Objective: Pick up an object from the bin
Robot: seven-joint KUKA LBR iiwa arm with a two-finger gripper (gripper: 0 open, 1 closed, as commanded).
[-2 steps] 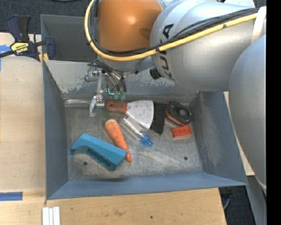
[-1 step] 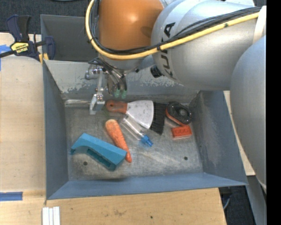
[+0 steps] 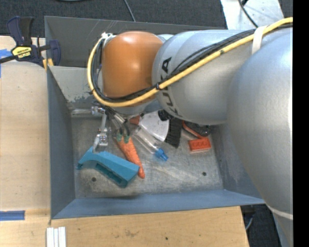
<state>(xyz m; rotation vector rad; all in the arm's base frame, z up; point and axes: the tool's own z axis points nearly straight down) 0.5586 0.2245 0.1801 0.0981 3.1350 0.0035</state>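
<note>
A: Fingers [image 3: 101,138] apart and empty, low at the left of the bin [image 3: 60,153], just beside an orange carrot toy [image 3: 131,152].

B: Risk from here?

A: Crowded there, with a teal plastic handle [image 3: 110,166] against the carrot's near side and a clear tube [image 3: 150,146] just right. Could close on two things at once, or pinch the tapered end and slip.

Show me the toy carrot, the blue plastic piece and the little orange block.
toy carrot [image 3: 130,151], camera view, the middle of its orange body.
blue plastic piece [image 3: 109,165], camera view, its broad middle.
orange block [image 3: 200,145], camera view, its top face.
</note>
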